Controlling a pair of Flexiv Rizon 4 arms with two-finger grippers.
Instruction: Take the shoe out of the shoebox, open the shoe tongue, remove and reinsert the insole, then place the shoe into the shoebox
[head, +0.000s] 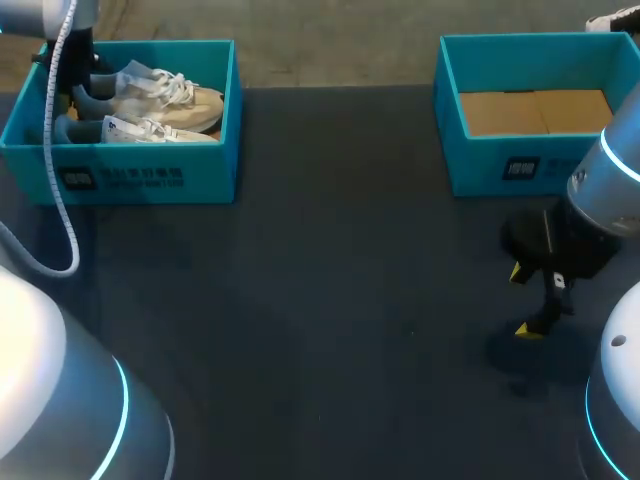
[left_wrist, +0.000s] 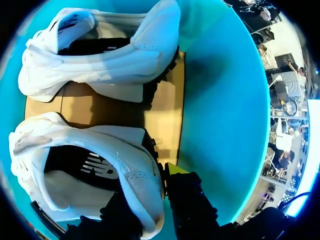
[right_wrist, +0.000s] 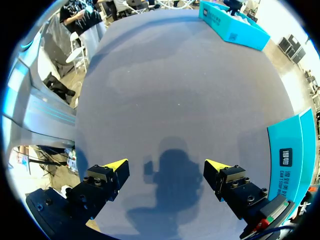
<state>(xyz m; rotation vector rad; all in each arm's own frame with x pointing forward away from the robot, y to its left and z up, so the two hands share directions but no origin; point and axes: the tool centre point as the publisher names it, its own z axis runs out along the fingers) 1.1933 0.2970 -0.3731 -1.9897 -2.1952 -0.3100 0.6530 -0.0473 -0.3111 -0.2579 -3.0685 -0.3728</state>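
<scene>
The dark grey table (head: 330, 300) lies beneath my right gripper (right_wrist: 166, 165), whose fingers stand wide apart. A teal shoebox with a brown cardboard floor (head: 500, 165) sits beside it. My left gripper (left_wrist: 145, 186) is down inside the other teal cardboard shoebox (left_wrist: 220, 115), at the heel of the farther white lace-up shoe (left_wrist: 100, 145). A second white shoe (left_wrist: 115, 60) lies on the near side.

The near shoe (left_wrist: 95, 165) is cut by the rim, its heel partly hiding the left end effector (left_wrist: 152, 192).
</scene>
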